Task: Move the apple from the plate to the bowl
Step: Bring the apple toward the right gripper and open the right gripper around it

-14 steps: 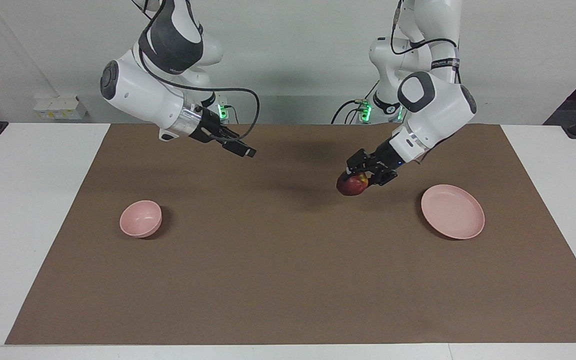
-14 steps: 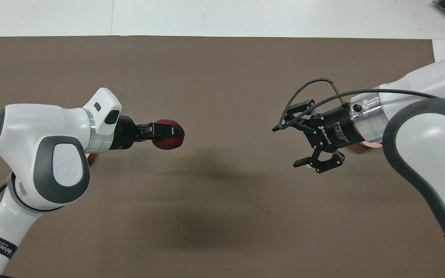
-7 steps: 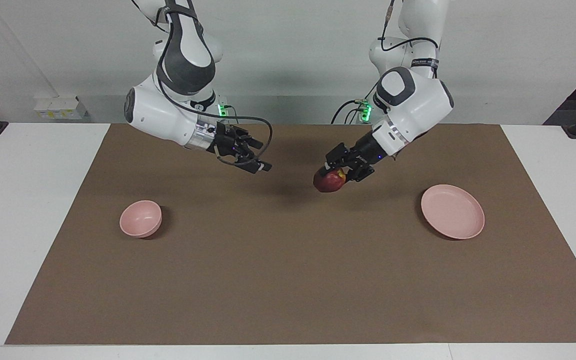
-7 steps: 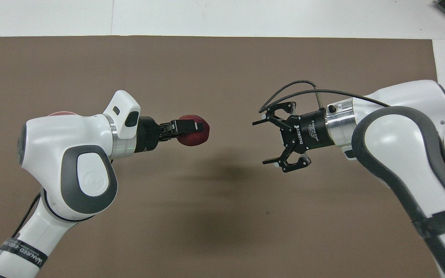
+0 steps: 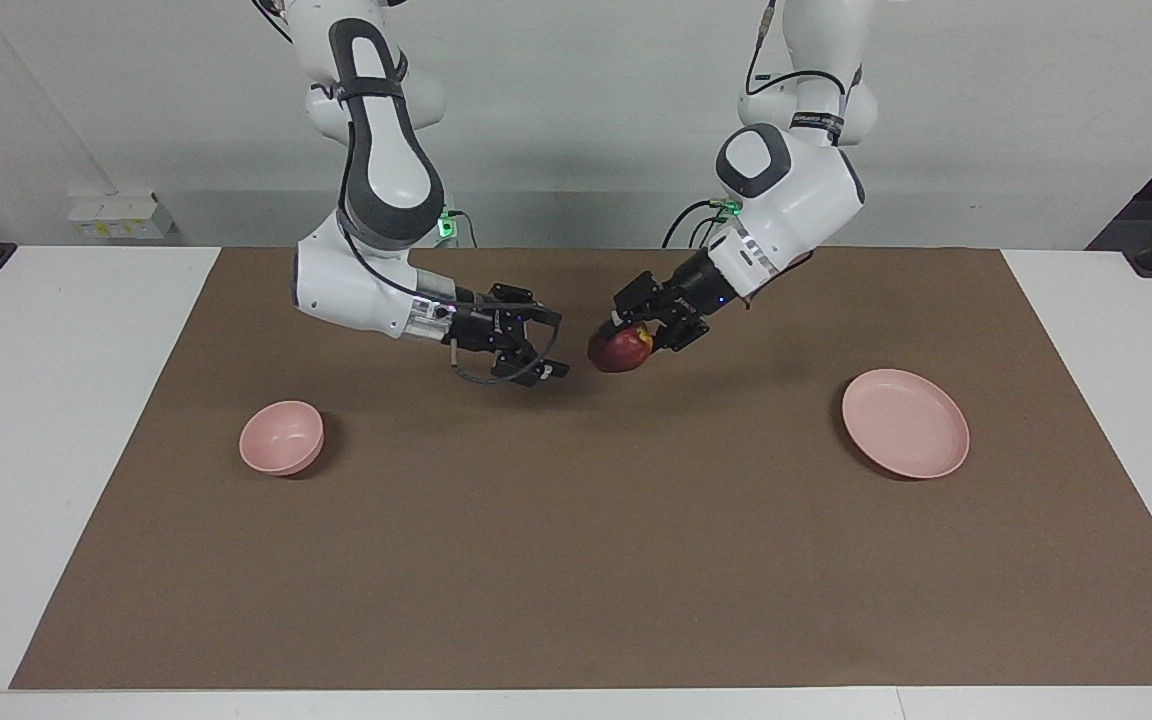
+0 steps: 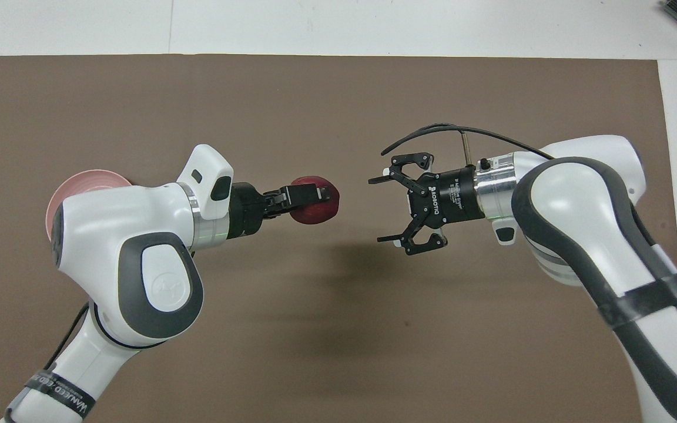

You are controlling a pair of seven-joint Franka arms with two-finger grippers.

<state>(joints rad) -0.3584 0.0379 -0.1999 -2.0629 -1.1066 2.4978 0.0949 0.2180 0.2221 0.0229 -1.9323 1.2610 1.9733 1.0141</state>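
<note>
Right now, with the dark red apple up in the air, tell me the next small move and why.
Probably the right gripper should ease in until its open fingers sit on either side of the small dark red apple, then close. The left gripper holds the apple over the mat's middle, facing the right gripper across a small gap, and the small light pink bowl sits toward the right arm's end.

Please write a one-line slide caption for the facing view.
Left gripper holds the apple above the brown mat, facing the open right gripper, between bowl and plate.
</note>
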